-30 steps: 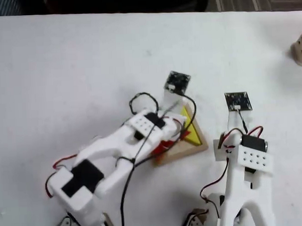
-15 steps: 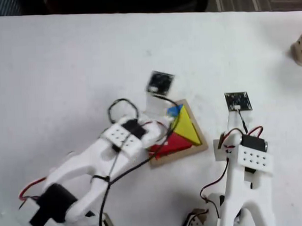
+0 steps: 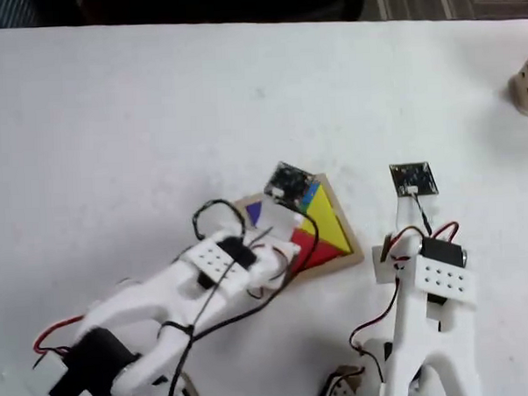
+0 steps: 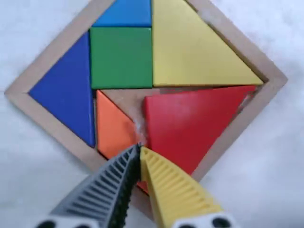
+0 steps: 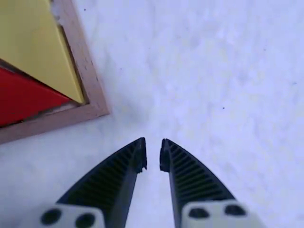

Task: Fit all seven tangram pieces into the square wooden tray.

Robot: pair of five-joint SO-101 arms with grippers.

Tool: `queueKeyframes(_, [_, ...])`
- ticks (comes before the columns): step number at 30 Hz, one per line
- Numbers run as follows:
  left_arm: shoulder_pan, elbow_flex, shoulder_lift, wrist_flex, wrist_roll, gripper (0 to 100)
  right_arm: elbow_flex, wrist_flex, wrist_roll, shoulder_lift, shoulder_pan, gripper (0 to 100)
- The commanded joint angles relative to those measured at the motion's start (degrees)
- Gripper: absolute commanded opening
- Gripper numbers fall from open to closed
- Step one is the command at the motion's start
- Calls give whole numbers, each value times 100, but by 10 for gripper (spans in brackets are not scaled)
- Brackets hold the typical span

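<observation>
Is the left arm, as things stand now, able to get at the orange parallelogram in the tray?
Probably yes. The left end effector, tips together, hangs right at the edge of the orange parallelogram, beside the red triangle, and nothing lies between them.

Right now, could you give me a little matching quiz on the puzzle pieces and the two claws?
1 green piece
2 yellow piece
3 left gripper
4 right gripper

A over bare table beside the tray
B square
C large triangle
D shut, tips between orange piece and red piece

Pairs: 1-B, 2-C, 3-D, 4-A
</observation>
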Motion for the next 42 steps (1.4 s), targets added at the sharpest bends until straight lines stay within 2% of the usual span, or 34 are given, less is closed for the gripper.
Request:
queueKeyframes(1, [189,-53,-286,-158,-35,22,-35,-84,79,-127,-75,53])
queueKeyframes(7, [207,-53,-286,-176,-62,22,-35,-84,79,-127,-75,53])
queueKeyframes(14, [611,-44,-242,-457,-70,22,-35,-84,70,-127,-75,53])
queueKeyframes(21, [145,-62,-295,-466,-70,22,-26,-84,62,-127,-75,53])
queueKeyframes(26, [101,-62,-365,-343,-79,22,-26,-84,79,-136,-84,53])
queueKeyframes(30, [-127,0,-1209,281,-554,21,-26,-66,79,-189,-84,48])
queueKeyframes(33, [-549,281,-2185,695,-738,21,-26,-57,70,-189,-233,47])
queueKeyframes(42, [-2062,2338,-5464,774,-756,22,-18,-84,62,-198,-1059,17])
